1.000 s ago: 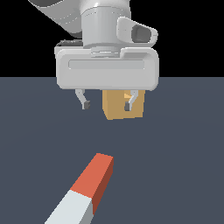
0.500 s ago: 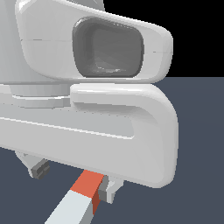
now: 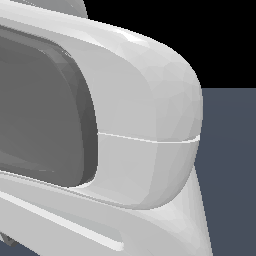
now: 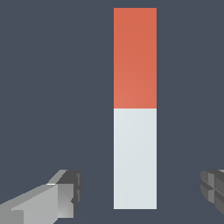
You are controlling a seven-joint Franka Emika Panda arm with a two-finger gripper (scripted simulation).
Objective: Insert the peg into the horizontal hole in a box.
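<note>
Peg (image 4: pixel 134 108) flat on the dark floor (image 4: pixel 52 87), red half and white half both fully visible. Gripper (image 4: pixel 140 194) spread wide, fingers (image 4: pixel 65 194) straddling the white end, no contact, nothing held. Exterior view filled by arm housing (image 3: pixel 100 140).

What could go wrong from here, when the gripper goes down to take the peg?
1. In the wrist view the peg lies between the open fingers, nearer to one of them. That finger may touch first and push the peg sideways.
2. The fingers stand by the white half, close to its end, so a grasp there may let the red half tilt.
3. The arm fills the exterior view, so the box cannot be seen.
</note>
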